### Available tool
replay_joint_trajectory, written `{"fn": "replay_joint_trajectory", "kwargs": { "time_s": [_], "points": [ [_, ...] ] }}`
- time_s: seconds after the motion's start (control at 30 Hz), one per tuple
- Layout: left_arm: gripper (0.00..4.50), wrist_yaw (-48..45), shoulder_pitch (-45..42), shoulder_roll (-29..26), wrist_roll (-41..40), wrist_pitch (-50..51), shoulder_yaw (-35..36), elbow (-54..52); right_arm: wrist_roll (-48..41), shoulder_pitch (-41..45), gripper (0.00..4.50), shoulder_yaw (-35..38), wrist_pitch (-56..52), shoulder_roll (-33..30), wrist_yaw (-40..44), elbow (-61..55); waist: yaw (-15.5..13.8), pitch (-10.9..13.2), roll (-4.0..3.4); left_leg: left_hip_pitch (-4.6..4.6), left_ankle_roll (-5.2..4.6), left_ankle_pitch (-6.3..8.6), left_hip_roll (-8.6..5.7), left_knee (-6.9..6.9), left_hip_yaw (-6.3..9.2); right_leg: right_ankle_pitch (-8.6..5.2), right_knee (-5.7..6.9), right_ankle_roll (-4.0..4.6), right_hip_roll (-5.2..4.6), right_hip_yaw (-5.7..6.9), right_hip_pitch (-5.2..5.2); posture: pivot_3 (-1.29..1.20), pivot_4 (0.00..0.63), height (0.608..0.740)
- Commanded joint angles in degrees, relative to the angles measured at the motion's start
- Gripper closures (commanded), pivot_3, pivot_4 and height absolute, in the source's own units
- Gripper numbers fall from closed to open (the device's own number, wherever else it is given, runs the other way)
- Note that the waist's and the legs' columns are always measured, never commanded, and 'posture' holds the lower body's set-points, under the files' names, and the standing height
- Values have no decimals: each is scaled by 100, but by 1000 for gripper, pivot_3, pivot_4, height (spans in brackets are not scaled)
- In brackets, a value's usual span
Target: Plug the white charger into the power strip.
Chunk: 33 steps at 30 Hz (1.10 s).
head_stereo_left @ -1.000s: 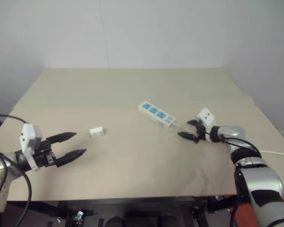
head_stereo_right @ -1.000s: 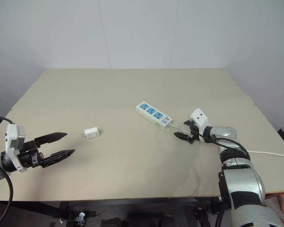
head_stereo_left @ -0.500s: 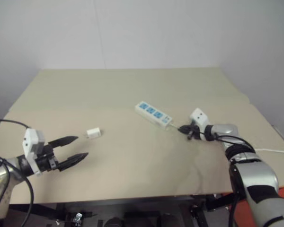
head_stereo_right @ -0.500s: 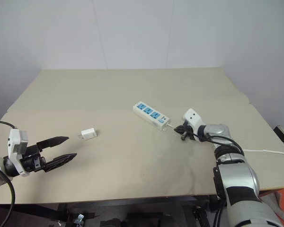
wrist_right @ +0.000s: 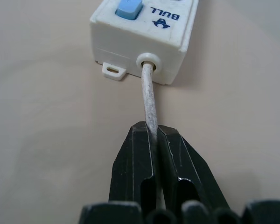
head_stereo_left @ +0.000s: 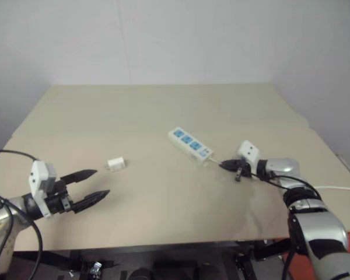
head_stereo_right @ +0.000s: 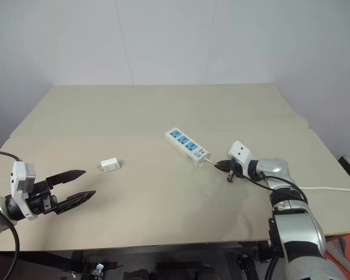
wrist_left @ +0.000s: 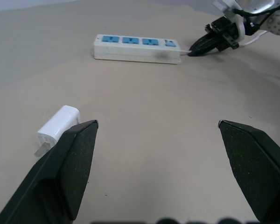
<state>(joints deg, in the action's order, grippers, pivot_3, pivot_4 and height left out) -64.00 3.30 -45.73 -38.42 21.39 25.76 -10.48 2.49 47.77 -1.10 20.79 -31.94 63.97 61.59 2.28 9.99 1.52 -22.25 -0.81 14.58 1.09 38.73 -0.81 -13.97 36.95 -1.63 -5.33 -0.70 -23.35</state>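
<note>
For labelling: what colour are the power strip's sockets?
Blue, on the white power strip; clearest in the left wrist view.

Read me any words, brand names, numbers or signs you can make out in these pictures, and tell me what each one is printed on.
"BULL", with a small logo mark beside it: printed on the end of the long white power strip with blue sockets, next to its blue switch, seen upside down in the right wrist view.
Small white boxy charger: no readable marking.
Markings on the blue sockets: too small to read.

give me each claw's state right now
left claw: open, holding nothing
right claw: shut on the power strip's cable
</note>
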Motion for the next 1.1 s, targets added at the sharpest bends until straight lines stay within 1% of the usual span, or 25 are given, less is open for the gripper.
{"fn": "replay_joint_trajectory", "kwargs": {
  "time_s": [0.03, 0.17, 0.3, 0.47, 0.53, 0.67, 0.73, 0.9, 0.97, 1.1],
  "points": [
    [0, -28, -85, -21, -77, -93, 101, -59, -271, -388, 4465, 148, -42, -267, 173, -620, -7, 0, 0, 0, 0, 0, 0, 0, 0, 0, 0, 0, -1, 0, 1, 0, 150, 740],
    [0, -51, -181, -18, -58, -90, 34, 1, -478, -774, 4465, 207, -190, -458, 261, -1094, -13, 0, 0, 6, 0, 0, -1, 0, 1, 0, 2, 0, 2, 0, 4, 0, 150, 740],
    [0, -74, -245, -2, -23, -106, -27, 62, -533, -893, 4465, 210, -288, -505, 205, -1245, 1, 0, 0, 7, 0, 0, -5, 0, 0, 0, 1, 0, 3, -1, 5, 0, 150, 740],
    [0, -90, -284, 11, -16, -116, -58, 97, -556, -919, 2842, 205, -287, -469, 217, -1324, 10, 0, 0, 8, 0, 0, -4, 0, -1, 0, 1, 0, 6, -1, 5, 0, 150, 740],
    [0, -96, -285, 9, -18, -119, -47, 104, -597, -946, 2110, 226, -269, -449, 224, -1372, 8, 0, 0, 7, 0, 0, -4, 0, -1, 0, 0, 0, 5, -1, 5, 0, 150, 740],
    [0, -91, -251, 7, -28, -117, -5, 79, -786, -1038, 665, 297, -363, -415, 219, -1597, 6, 0, 0, 7, 0, 0, -4, 0, -1, 0, 0, 0, 5, -1, 5, 0, 150, 740],
    [0, -84, -226, 7, -36, -113, 19, 57, -961, -1115, 35, 375, -487, -382, 230, -1802, 4, 0, 0, 7, 0, 0, -4, 0, 0, 0, 1, 0, 4, -1, 5, 0, 150, 740],
    [0, -66, -223, -5, -43, -102, 44, 46, -1603, -1373, 35, 650, -1069, -151, 145, -2542, -2, 0, 0, 7, 0, 0, -1, 0, 1, 0, 0, 0, 6, 0, 5, 0, 150, 740],
    [0, -57, -227, -6, -52, -92, 46, 33, -1663, -1443, 35, 749, -1075, 28, -198, -2696, 8, 0, 0, 7, 0, 0, 0, 0, 1, 0, 1, 0, 6, -2, 5, 0, 150, 740],
    [0, -50, -263, -14, -50, -84, 19, 32, -2005, -1519, 35, 846, -1480, 394, -335, -2877, 0, 0, 0, 9, 0, 0, 0, 1, 1, 0, 4, 0, 5, -1, 5, 0, 150, 740]
  ]
}}
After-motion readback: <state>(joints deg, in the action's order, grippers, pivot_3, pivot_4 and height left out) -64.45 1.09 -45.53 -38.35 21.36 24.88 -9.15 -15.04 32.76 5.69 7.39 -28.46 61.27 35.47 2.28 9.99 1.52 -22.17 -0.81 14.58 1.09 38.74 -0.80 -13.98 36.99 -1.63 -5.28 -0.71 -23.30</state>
